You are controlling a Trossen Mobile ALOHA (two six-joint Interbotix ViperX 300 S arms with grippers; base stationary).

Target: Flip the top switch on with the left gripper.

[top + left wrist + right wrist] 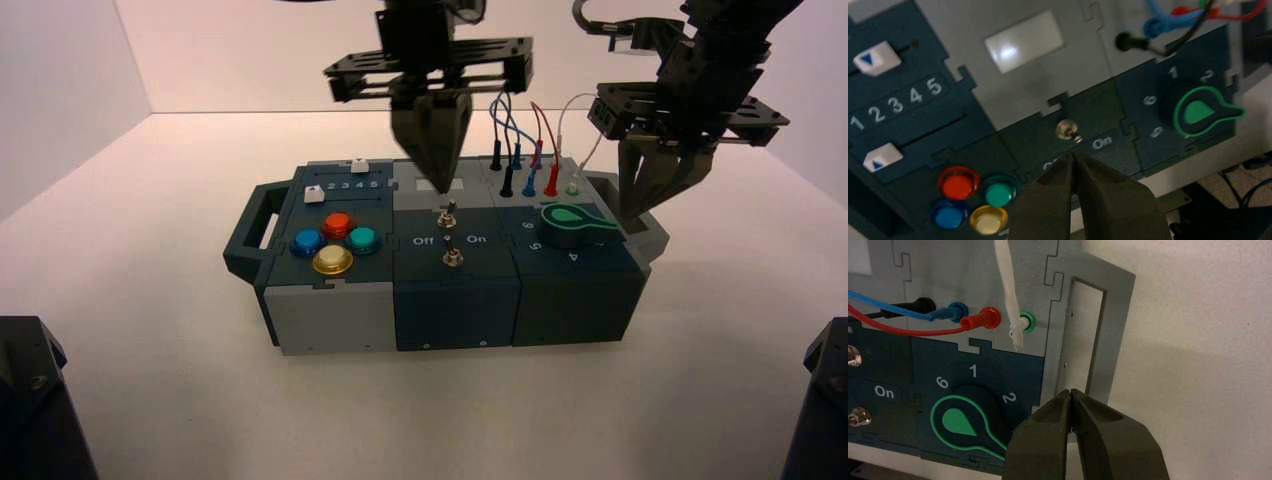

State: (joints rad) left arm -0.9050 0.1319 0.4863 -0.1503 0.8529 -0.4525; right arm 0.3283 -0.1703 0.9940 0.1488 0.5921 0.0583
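The top switch (447, 214), a small silver toggle, stands on the dark middle panel just below the pale display window (444, 186); in the left wrist view the top switch (1067, 130) sits above the "On" lettering (1102, 143). My left gripper (436, 184) hangs just above the switch and apart from it, its fingers shut with nothing between them. In its own view the left gripper (1071, 154) covers the panel below the lettering and hides the second toggle (453, 258). My right gripper (638, 214) is shut over the box's right handle.
Four coloured buttons (335, 243) and two white sliders (313, 195) fill the box's left part. The green knob (572, 224) and plugged wires (528, 150) fill the right part. The grey handle (1096, 335) lies under the right gripper (1071, 392).
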